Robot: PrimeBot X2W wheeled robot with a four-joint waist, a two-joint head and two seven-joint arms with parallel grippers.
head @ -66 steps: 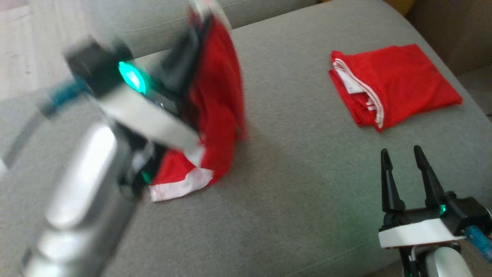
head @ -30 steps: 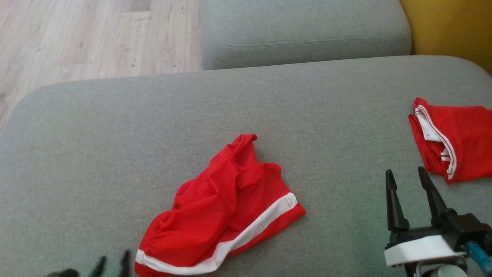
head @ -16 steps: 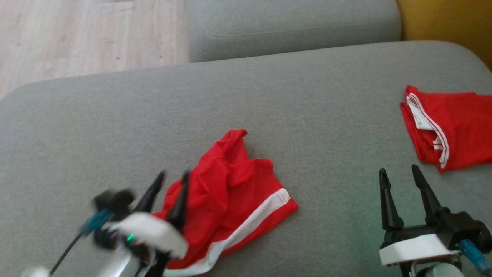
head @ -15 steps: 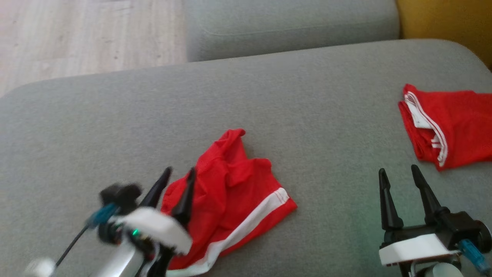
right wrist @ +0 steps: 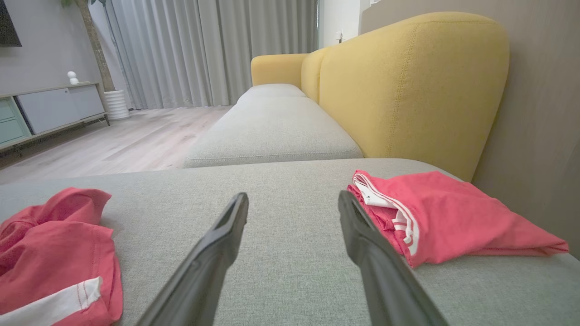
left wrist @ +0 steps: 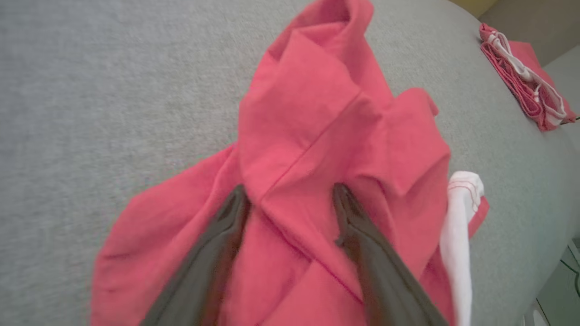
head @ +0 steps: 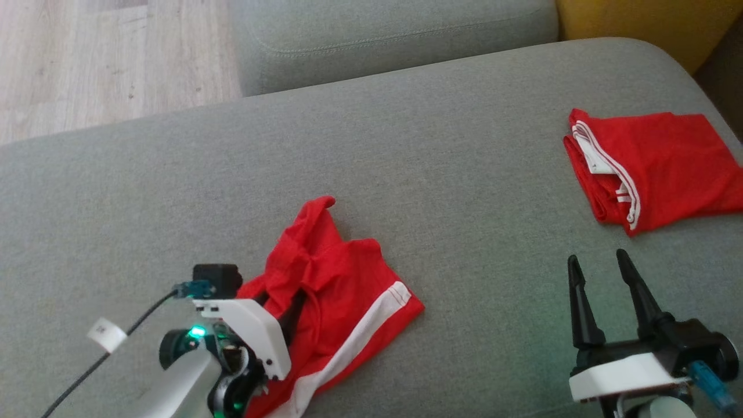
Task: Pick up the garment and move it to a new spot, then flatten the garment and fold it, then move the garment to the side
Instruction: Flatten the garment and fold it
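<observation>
Head view: folded shorts (head: 656,168) lie right of garment (head: 339,284).

Grey sofa cushion (head: 464,174), crumpled red garment (head: 342,273) near front, folded red garment (head: 667,168) at right

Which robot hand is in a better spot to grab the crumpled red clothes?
Probably the left. The left gripper is open and straddles a fold of the crumpled red garment. The right gripper is open over bare cushion, apart from it.
</observation>
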